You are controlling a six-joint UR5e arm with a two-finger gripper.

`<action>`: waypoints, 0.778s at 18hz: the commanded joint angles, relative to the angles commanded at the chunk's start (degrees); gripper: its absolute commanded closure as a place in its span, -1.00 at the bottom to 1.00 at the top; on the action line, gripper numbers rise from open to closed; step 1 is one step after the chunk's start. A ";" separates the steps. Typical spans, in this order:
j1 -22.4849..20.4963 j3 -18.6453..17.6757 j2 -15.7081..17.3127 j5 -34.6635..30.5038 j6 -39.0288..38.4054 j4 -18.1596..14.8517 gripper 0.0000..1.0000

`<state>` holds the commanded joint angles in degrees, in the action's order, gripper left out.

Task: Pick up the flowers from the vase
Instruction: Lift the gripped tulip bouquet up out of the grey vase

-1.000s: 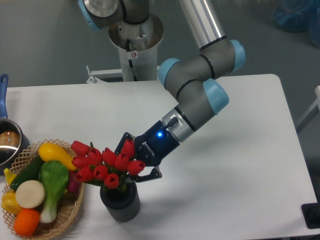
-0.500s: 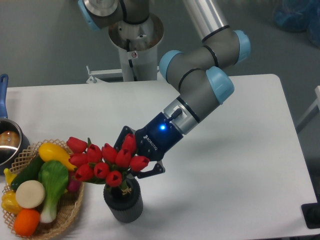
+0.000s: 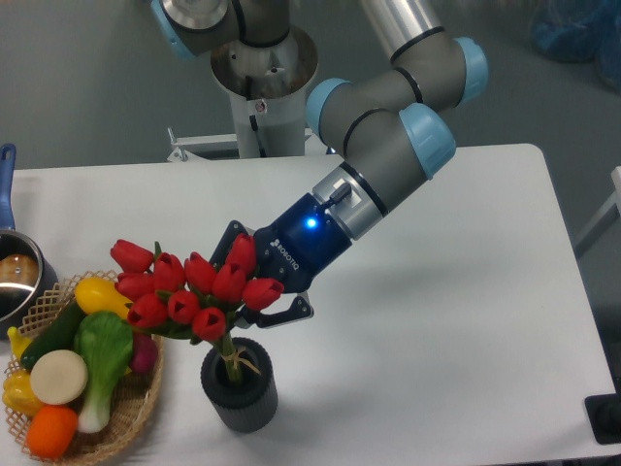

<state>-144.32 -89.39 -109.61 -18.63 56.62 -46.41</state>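
Flowers (image 3: 189, 291) lean upper-left, stems in vase (image 3: 239, 393).

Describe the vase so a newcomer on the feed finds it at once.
Look at the white table's front edge, just right of the wicker basket of toy vegetables. The vase stands there below the pincer: a small dark grey ribbed cup, the only container with the flowers' stems in it.

White table (image 3: 466, 320) carries everything. Dark ribbed vase (image 3: 239, 395) stands near the front edge. Wicker basket (image 3: 136, 413) of toy vegetables sits front left, steel pot (image 3: 15, 277) at left edge.
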 joint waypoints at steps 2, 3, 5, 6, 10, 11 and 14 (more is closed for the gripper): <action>-0.26 0.62 0.97 0.00 -2.20 -0.09 0.27; -0.44 0.62 0.97 0.09 -2.56 0.00 0.27; -0.35 0.62 1.23 0.00 -3.18 0.00 0.27; -0.35 0.62 1.76 0.09 -3.79 0.00 0.27; -0.96 1.24 2.81 1.75 -6.95 0.00 0.27; -1.23 1.41 3.51 2.19 -7.92 -0.09 0.27; -1.32 1.76 5.10 2.28 -9.24 -0.09 0.27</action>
<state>-145.63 -87.63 -104.51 -16.35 47.37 -46.49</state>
